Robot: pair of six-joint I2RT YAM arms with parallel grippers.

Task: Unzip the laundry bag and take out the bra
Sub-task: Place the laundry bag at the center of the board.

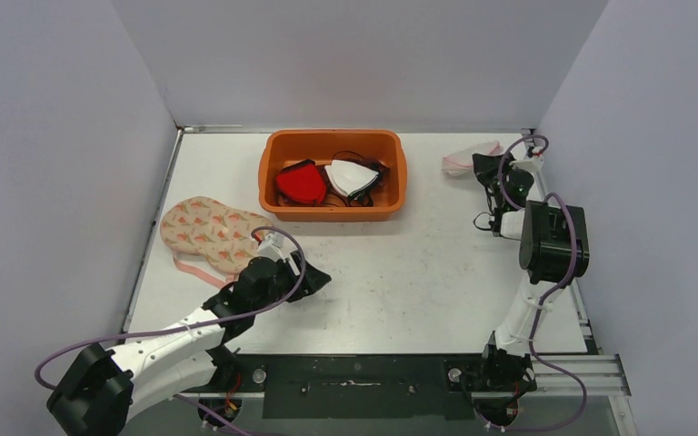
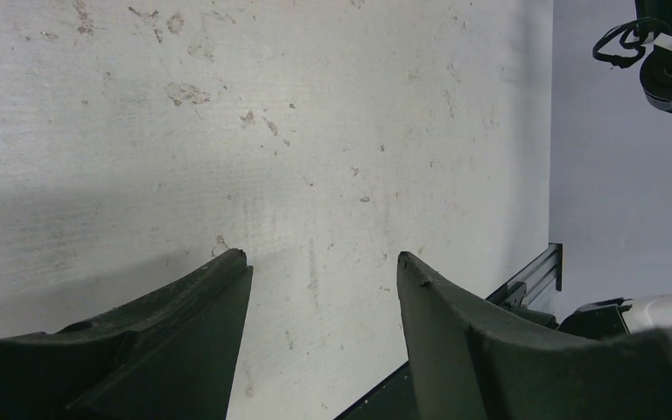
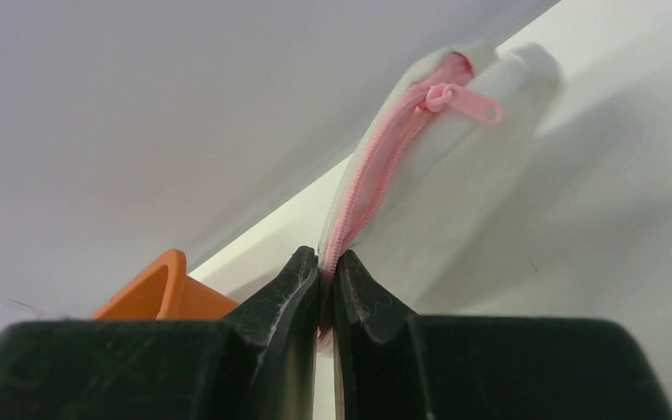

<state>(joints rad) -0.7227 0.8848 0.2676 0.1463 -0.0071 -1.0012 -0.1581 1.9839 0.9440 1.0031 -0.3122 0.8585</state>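
One white laundry bag, pink zipper, pinched by right tool, left tool parted, empty.

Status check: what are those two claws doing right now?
Right gripper shut on white fabric laundry bag, at its pink zipper. Left gripper open, empty, above white table. Nothing blocking the bag.

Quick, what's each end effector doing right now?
Left end effector: open, holding nothing.
Right end effector: shut on the edge of the laundry bag.
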